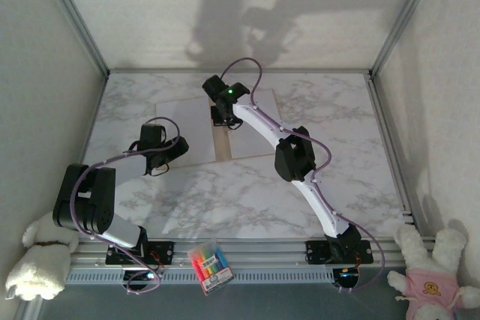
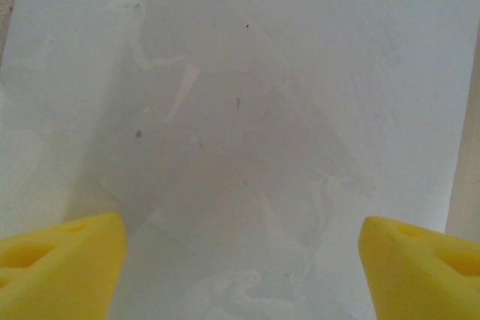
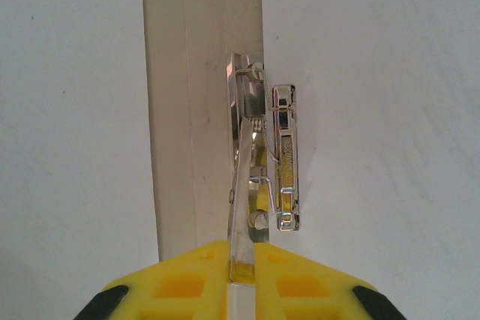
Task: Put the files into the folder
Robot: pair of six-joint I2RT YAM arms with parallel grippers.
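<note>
Far left by the rail: white plush toy point(image 1: 37, 256). Then left gripper point(image 2: 240, 267), yellow fingers spread wide, gripping nothing, above thin white paper files point(image 1: 187, 121). Near edge: bright marker pack point(image 1: 210, 266). Mid-table, towards the far side of the white-grey marble tabletop point(image 1: 247, 207): flat white folder with a tan-brown middle strip, lying open, crease running away from the bases. Right gripper point(image 3: 240, 264) clamped on shiny metal spring clip point(image 3: 264, 155) beside that crease. Far right: pink-shirted plush toy point(image 1: 431, 279). Pale walls around.

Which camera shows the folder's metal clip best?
Right wrist: the metal clip sits centre, close and sharp, its lever between the fingers of the right hand. In top external, that hand covers it; left wrist faces a paper sheet.
</note>
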